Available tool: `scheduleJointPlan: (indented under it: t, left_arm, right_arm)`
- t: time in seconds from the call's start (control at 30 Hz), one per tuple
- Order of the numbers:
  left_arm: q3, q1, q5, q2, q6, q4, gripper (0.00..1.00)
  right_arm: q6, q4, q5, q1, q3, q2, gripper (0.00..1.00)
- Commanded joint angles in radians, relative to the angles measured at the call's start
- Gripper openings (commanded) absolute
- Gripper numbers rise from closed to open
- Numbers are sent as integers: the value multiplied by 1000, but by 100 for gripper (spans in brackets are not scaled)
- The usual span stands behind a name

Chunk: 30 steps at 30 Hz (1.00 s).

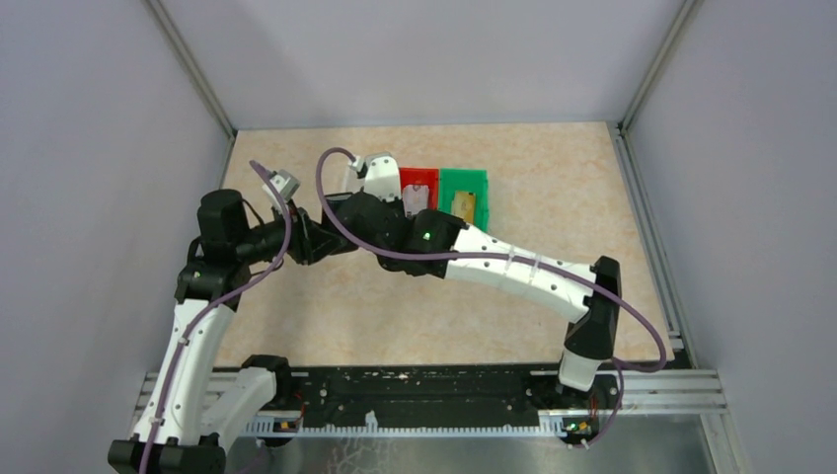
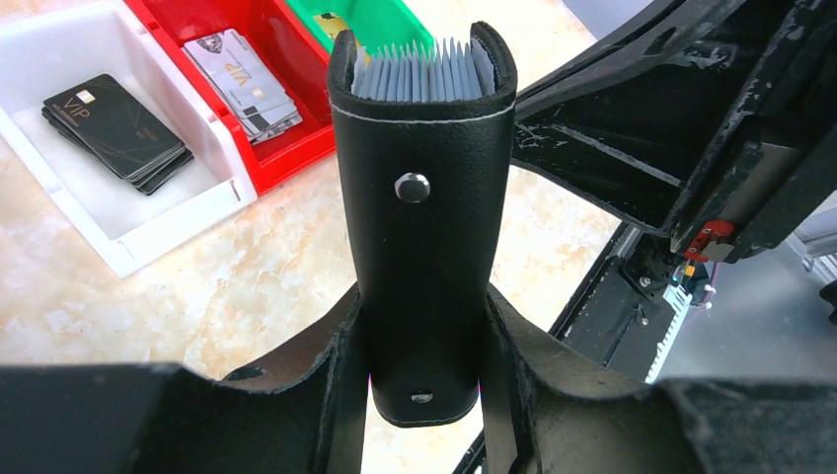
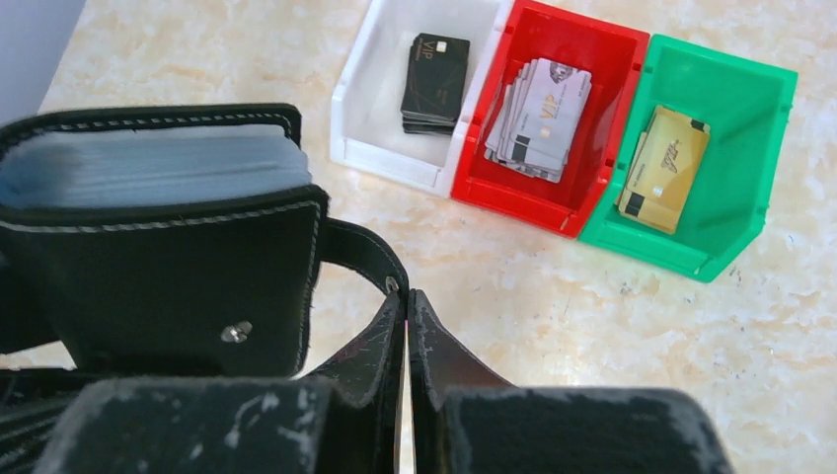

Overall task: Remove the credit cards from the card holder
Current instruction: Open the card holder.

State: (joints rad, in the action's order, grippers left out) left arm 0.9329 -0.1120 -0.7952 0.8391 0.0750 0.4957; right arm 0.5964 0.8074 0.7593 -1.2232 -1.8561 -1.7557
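The black card holder point(image 2: 424, 247) stands upright between my left gripper's point(image 2: 422, 301) fingers, which are shut on its lower part. It is open at the top, showing a row of grey card sleeves point(image 2: 422, 71). In the right wrist view the card holder point(image 3: 158, 267) fills the left side, and its narrow strap point(image 3: 360, 247) curves over to my right gripper point(image 3: 406, 296), which is shut on the strap's tip. Black credit cards point(image 3: 434, 81) lie in the white bin, silvery ones point(image 3: 541, 117) in the red bin and gold ones point(image 3: 666, 166) in the green bin.
The white bin point(image 3: 380, 148), red bin point(image 3: 513, 202) and green bin point(image 3: 681, 252) stand side by side on the marble-patterned table, just beyond both grippers. From above, the two arms meet near the white bin. Grey walls enclose the table.
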Motion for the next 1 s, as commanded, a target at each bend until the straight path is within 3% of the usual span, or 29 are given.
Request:
scheduleJointPlan:
  t: [0.0,0.07,0.13,0.2,0.3,0.47,0.63,0.83,0.97]
  left_arm:
    - [29,-5,-49,-20,4,-60,0]
    - [31,-5,-71,-19,9,-60,0]
    - [34,-5,-128,-18,14,-59,0]
    - [36,-5,-203,-20,24,-59,0]
    - [40,-5,-317,-21,56,-71,0]
    - [58,-5,-442,-21,75,-83,0]
    - [68,-5,-572,-3,102,-83,0]
    - [74,-5,-634,-12,120,-100,0]
    - [73,-5,-669,-13,155,-122,0]
  right_arm:
    - [-5,-94,-3,2,74,134,0]
    - [-31,-169,-67,4,137,182,1]
    - [-55,-247,-173,24,213,237,28]
    - [-55,-342,-328,69,313,297,42]
    - [-28,-464,-518,145,427,387,55]
    - [-69,-486,-655,198,488,472,76]
    - [-156,-502,-907,238,490,518,81]
    - [-259,-370,-1021,258,378,488,82]
    - [-275,-386,-1203,258,379,478,82]
